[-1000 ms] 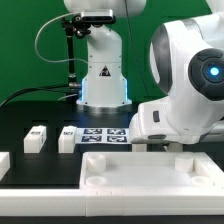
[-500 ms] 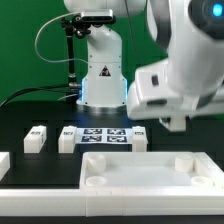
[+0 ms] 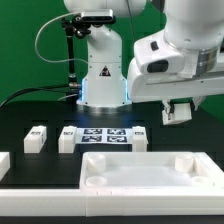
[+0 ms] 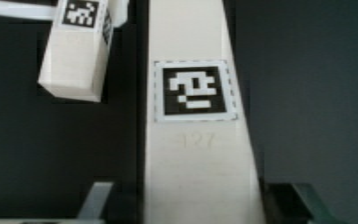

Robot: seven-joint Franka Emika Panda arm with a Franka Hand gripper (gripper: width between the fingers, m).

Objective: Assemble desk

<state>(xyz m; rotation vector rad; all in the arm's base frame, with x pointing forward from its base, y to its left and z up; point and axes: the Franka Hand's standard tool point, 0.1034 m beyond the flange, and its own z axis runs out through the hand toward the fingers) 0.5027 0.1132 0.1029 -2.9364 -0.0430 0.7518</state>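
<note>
The white rimmed desk panel [image 3: 150, 170] lies at the front of the black table, its corner sockets facing up. My gripper [image 3: 178, 110] hangs above the panel's far edge, towards the exterior view's right. In the wrist view the gripper [image 4: 194, 205] is shut on a white square desk leg [image 4: 197, 150] with a tag on it, one finger [image 4: 101, 200] on each side. A second leg [image 4: 78, 60] lies on the table below. Three loose legs lie behind the panel: one [image 3: 37, 138], another [image 3: 68, 138] and a third [image 3: 138, 137].
The marker board [image 3: 103, 135] lies flat between the loose legs. The robot base [image 3: 100, 75] stands behind it with cables. Another white piece [image 3: 5, 163] sits at the exterior view's left edge, and a white bar [image 3: 40, 192] runs along the front.
The arm has risen from low over the panel's right end to well above the table. The third loose leg, hidden before, now shows.
</note>
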